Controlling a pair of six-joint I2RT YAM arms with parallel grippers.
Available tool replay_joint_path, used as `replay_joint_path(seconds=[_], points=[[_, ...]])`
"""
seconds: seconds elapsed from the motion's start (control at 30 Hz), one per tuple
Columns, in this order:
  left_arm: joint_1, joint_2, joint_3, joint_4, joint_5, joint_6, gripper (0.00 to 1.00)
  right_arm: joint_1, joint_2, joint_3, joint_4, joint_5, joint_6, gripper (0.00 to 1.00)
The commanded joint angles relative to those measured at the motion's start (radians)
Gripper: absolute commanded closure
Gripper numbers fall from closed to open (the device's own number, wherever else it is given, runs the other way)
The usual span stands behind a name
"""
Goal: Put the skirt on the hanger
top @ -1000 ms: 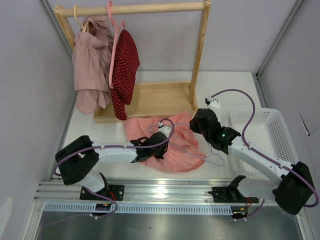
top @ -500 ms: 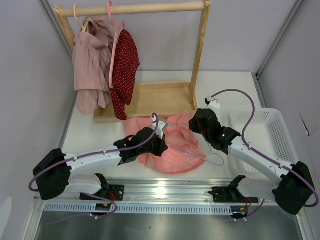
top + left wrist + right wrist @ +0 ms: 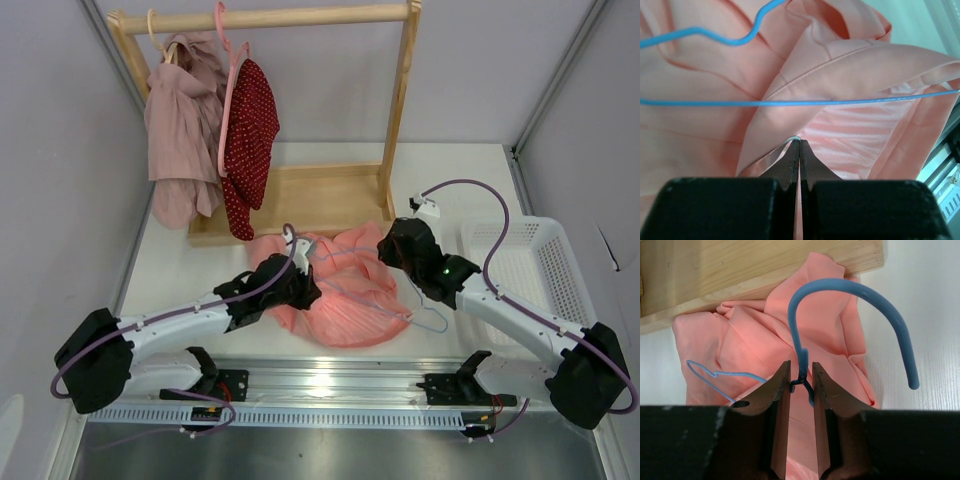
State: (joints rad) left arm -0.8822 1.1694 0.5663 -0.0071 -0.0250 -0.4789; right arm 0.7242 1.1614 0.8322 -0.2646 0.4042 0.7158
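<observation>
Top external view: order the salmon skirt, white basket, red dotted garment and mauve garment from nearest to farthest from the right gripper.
From the right gripper:
1. salmon skirt, right beside it, to its left.
2. white basket, to its right.
3. red dotted garment, hanging on the rack, back left.
4. mauve garment, farthest left on the rack.

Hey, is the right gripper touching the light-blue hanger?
Touching. The right wrist view shows the right gripper closed on the twisted neck of the light-blue wire hanger, just below its hook.
</observation>
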Motion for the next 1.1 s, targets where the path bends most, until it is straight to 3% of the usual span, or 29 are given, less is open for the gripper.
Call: replay_joint_path(seconds=[0.0, 0.3, 0.53, 1.07], points=[[0.051, -0.066, -0.054, 0.042, 0.007, -0.05, 1.0, 0.003, -0.005, 0.015, 0.018, 0.039, 0.01, 1.0], [0.147, -0.122, -0.126, 0.114, 0.112, -0.102, 1.0, 0.037, 0.047, 0.074, 0.008, 0.061, -0.006, 1.0], [0.239, -0.163, -0.163, 0.096, 0.128, -0.158, 1.0, 0.046, -0.014, 0.058, 0.001, 0.077, 0.005, 1.0], [0.29, -0.238, -0.218, 0.082, -0.015, -0.253, 1.0, 0.078, -0.095, -0.018, -0.019, 0.081, 0.022, 1.0]])
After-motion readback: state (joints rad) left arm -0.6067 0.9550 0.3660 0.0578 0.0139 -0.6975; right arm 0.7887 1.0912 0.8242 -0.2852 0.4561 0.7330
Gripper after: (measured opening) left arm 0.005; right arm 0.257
